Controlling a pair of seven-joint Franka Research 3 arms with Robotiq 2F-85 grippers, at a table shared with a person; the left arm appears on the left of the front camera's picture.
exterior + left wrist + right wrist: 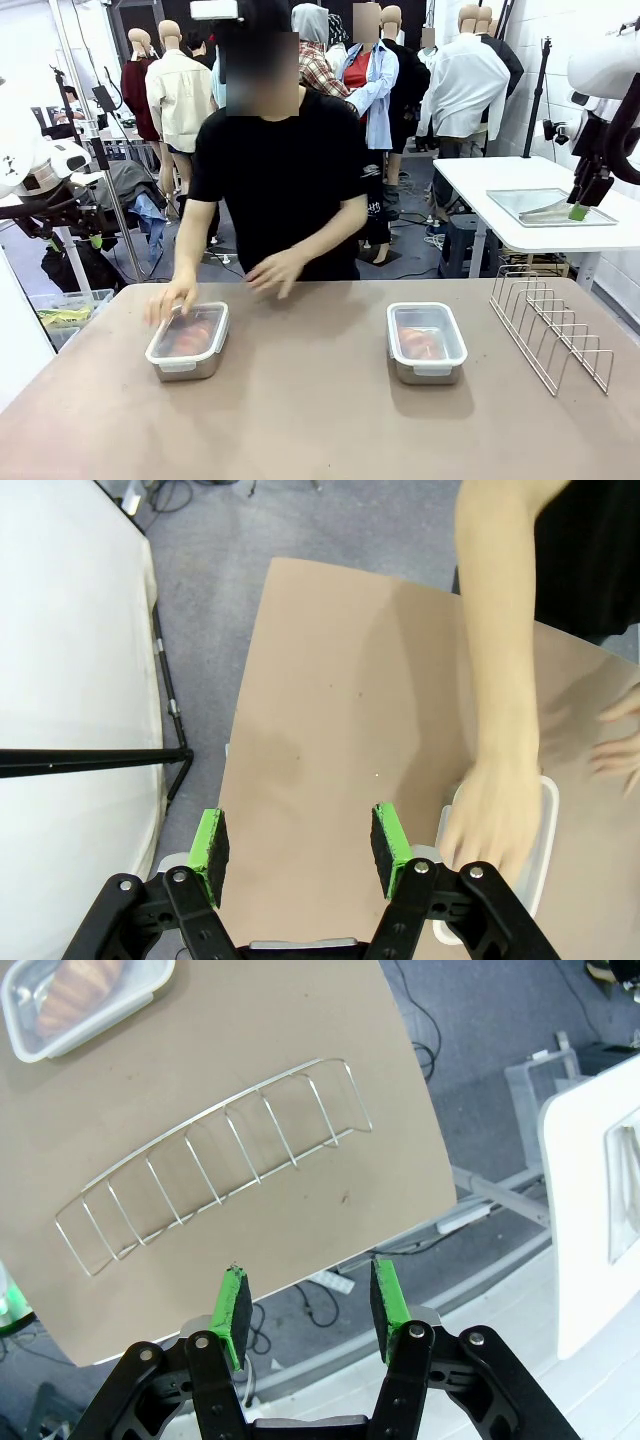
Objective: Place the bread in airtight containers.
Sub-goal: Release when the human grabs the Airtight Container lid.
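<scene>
Over on the left, the left gripper [300,855] hangs above the bare brown table [320,420], its green pads spread apart with nothing between them. Just beside it, the person's hand [170,298] presses on the far-left corner of the left container [188,342], a small steel tin with a clear lid [190,330] on top; golden-brown bread [190,335] shows dimly through the plastic. From the left wrist, the same hand [485,825] covers much of that lid. The person's other hand [275,270] hovers just above the table, a little behind and to the right of that tin, fingers spread.

Towards the middle-right sits the right container [427,343], lid on, with bread [420,340] inside it; the right wrist camera catches that roll [80,990] through the lid quite clearly. Well apart to its right stands the wire rack [550,330], upright along the table edge.

Far right, the right gripper [305,1295] is held up high off the table's edge, its pads parted and empty. Behind it a white table [530,200] carries a flat steel tray [545,205]
</scene>
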